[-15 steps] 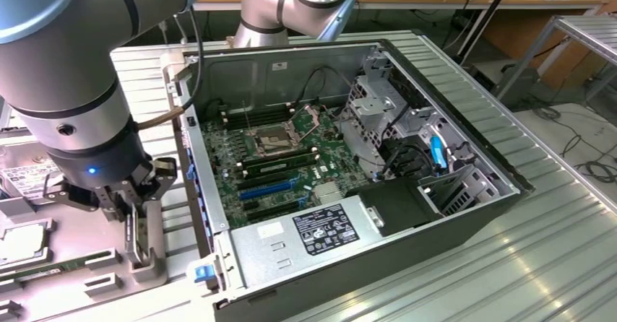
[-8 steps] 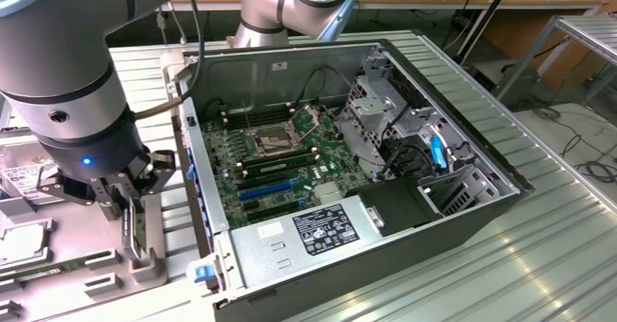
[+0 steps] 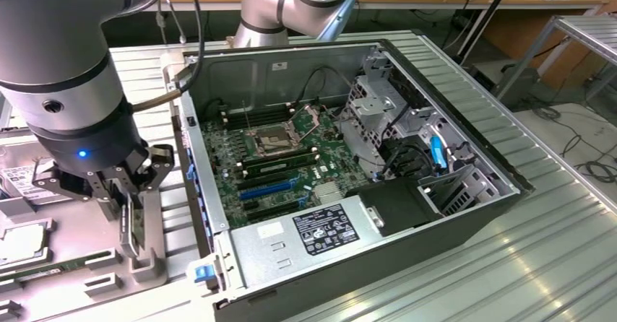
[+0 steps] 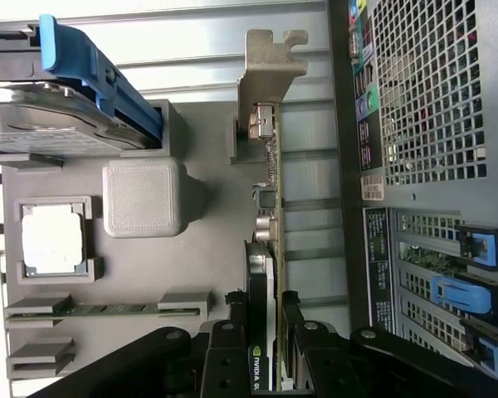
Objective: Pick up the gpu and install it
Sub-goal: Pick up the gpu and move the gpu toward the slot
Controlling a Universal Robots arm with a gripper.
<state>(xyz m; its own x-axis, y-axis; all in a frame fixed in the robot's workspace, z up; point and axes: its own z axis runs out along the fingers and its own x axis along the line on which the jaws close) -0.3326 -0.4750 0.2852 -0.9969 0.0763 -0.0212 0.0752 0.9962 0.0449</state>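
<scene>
You have the pincer closed on the gpu, with the fingers pressed against both flat faces at the end away from the metal bracket. The card stands on edge in the grey holder on the surface, just beside the computer case. I judge it light and stiff but fragile: grip the black shroud and board edges, sparing the components.

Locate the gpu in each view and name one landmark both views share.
Exterior view: gpu on edge in the grey tray, at the exterior view's left, beside the case.
Wrist view: gpu edge-on between tray and case, gripped by the hand.
Shared landmark: the case.
</scene>
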